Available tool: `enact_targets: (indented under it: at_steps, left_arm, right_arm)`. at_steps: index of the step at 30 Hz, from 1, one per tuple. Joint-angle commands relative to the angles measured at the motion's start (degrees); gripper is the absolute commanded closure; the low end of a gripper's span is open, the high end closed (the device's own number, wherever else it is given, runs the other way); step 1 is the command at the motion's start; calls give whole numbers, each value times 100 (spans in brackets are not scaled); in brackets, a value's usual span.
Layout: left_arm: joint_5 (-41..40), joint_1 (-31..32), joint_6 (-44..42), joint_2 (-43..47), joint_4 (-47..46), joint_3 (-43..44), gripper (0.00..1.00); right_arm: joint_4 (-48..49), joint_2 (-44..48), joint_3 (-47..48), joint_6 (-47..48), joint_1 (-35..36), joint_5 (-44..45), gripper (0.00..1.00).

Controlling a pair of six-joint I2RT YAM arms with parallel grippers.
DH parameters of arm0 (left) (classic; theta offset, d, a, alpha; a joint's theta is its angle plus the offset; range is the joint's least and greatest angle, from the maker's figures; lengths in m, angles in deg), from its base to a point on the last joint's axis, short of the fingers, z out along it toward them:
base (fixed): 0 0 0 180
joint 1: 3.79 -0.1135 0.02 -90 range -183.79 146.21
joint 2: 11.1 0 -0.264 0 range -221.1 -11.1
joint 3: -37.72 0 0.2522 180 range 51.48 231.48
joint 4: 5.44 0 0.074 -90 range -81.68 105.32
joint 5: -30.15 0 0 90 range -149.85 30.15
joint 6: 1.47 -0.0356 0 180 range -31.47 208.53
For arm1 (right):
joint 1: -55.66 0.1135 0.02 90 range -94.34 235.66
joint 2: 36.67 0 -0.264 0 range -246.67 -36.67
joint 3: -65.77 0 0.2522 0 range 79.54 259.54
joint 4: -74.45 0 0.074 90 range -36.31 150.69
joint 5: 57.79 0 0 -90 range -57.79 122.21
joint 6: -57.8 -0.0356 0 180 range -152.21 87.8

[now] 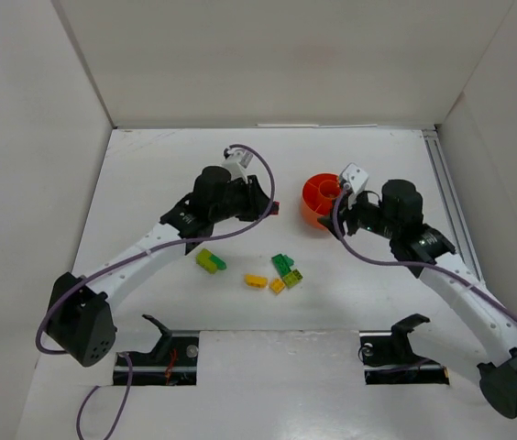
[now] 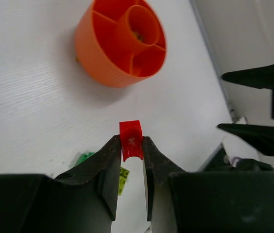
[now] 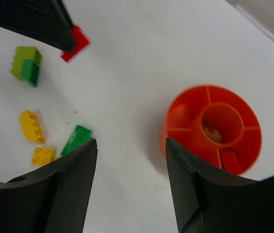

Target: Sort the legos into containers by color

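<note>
The orange compartment dish (image 1: 323, 199) stands right of centre; it also shows in the left wrist view (image 2: 120, 41) and right wrist view (image 3: 212, 128). My left gripper (image 1: 270, 207) is shut on a red lego (image 2: 130, 139), held above the table left of the dish; the brick also shows in the right wrist view (image 3: 76, 43). My right gripper (image 3: 129, 145) is open and empty, just beside the dish's near side. Loose legos lie nearer me: a lime-green pair (image 1: 210, 261), two yellow ones (image 1: 256, 281), a green one (image 1: 282, 264), and a lime one (image 1: 292, 278).
White walls enclose the table. A metal rail (image 1: 448, 197) runs along the right side. Two black mounts (image 1: 162, 337) sit at the near edge.
</note>
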Motion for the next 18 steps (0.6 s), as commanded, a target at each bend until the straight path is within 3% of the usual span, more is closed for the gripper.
enact_targets:
  at_steps: [1,7,8,13,18]
  left_arm:
    - [1367,-128,232,212,-886,33,85]
    - [2618,-322,1015,317,-2232,-187,83]
    - [2619,-322,1067,318,-2232,-187,83]
    - [2619,-322,1261,589,-2486,-441,82]
    - [2785,-322,1314,827,-2689,-591,78]
  right_arm:
    - [1233,150,-20,77,685,188,36]
    - [2394,150,-213,358,2180,1410,36]
    - [2456,89,-213,358,2277,1865,36]
    - [2939,96,-431,113,2401,2264,36]
    - [3133,-17,-441,427,2454,2020,35]
